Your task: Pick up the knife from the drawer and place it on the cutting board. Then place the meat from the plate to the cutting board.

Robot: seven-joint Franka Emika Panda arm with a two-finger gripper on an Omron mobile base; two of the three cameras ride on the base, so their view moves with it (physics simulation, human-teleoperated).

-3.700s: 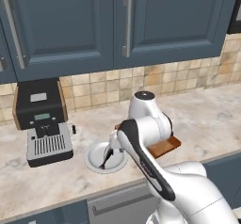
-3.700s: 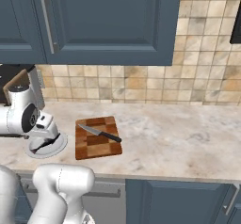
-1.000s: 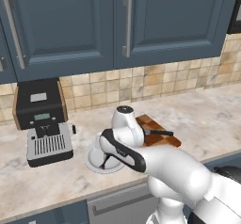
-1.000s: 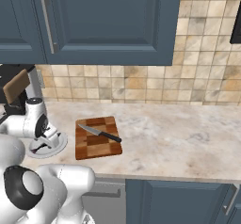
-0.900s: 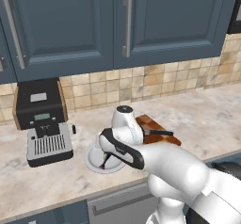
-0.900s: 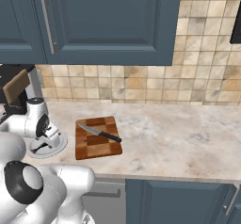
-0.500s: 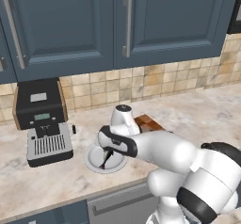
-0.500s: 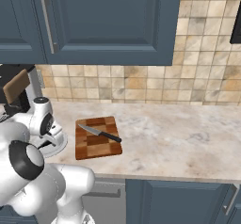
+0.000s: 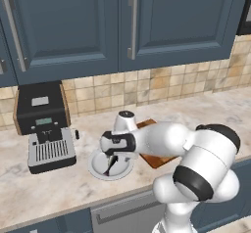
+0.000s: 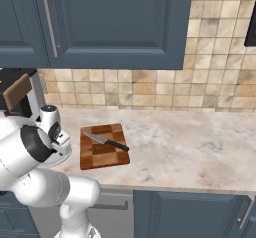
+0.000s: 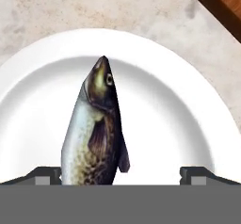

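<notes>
Meat [image 11: 96, 133]: the slim silvery-grey fish lies on the white plate [image 11: 42, 77], head pointing away from my hand camera; it rests roughly mid-plate, nothing else beside it
Plate: sits on the counter [image 9: 44, 193] near the front edge, just left of the cutting board [image 10: 102, 147], right of the coffee machine [image 9: 44, 129]
Knife [image 10: 106, 142]: already lying across the cutting board, so I judge the first half of the task done
Gripper [image 11: 122, 173]: jaws spread wide and holding nothing; the two fingertips [image 11: 47, 175] stand either side of the fish's body, low over the plate
Handling: I expect the fish to be light, somewhat soft, slick-skinned; it could squirt out of a hard pinch; the tail end looks too thin to hold
Grip spot: I would close across the thick mid-body, behind the head, where the flanks are fullest
Risk: sliding on the smooth plate as the jaws meet; dragging the plate along
</notes>
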